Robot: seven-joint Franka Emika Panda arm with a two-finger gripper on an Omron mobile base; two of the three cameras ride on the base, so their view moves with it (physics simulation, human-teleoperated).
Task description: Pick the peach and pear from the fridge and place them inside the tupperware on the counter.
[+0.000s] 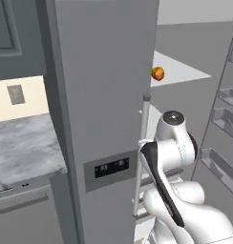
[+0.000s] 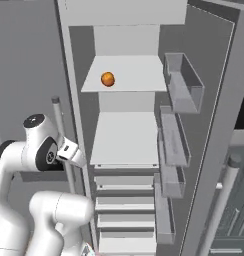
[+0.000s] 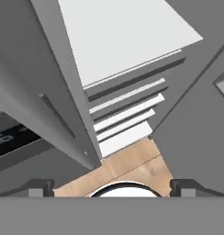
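Fridge (image 2: 144, 30) was the biggest thing in front of us: right-hand door swung open, left-hand door with its long silver handle (image 1: 141, 157) and black display panel (image 1: 111, 167) closed. Counter (image 1: 23, 143) sat to the left of the fridge; we saw no tupperware on the stretch visible. Door bins (image 2: 183, 80) lined the open door. Peach (image 2: 108, 79) lay alone on the upper white shelf (image 2: 139, 75), toward its left side; we couldn't spot the pear anywhere. Gripper (image 3: 112, 187) was released, jaws spread wide, nothing between them, aimed down at the lower drawers and floor. Our read: we were at the reach for the peach. To do it well, raise and level the hand to the upper shelf, enter clear of the closed door's edge, straddle the fruit squarely. Right base view gave the full interior; left base view had the peach peeking past the door edge. Hand view had fingertips (image 3: 40, 186).
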